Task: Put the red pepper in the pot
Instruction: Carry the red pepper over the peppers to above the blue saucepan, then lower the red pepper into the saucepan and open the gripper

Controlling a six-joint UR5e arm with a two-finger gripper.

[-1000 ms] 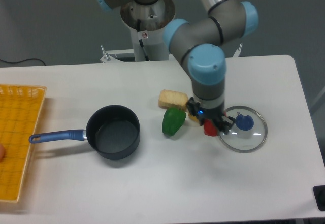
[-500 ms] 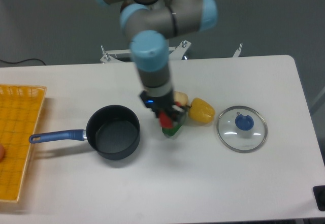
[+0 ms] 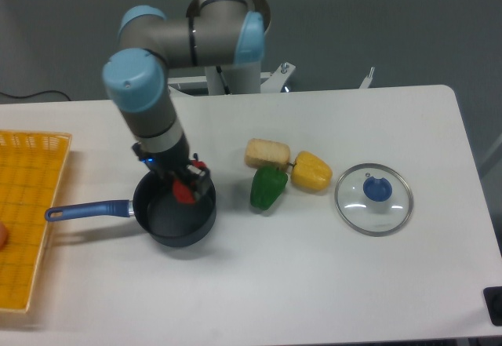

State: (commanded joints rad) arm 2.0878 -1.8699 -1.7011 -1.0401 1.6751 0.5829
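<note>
1. Gripper [image 3: 184,185] pinches the red pepper [image 3: 185,192] — held over the pot [image 3: 174,214] opening, near its back rim.
2. Pot handle [image 3: 86,210] points left toward the yellow basket [image 3: 27,205].
3. Green pepper [image 3: 268,187], yellow pepper [image 3: 311,171], bread piece [image 3: 267,153] clustered right of the pot — glass lid [image 3: 373,198] further right.

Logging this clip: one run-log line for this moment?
phase: carry | end effector: shut on pepper | position: over pot | release: pending
</note>
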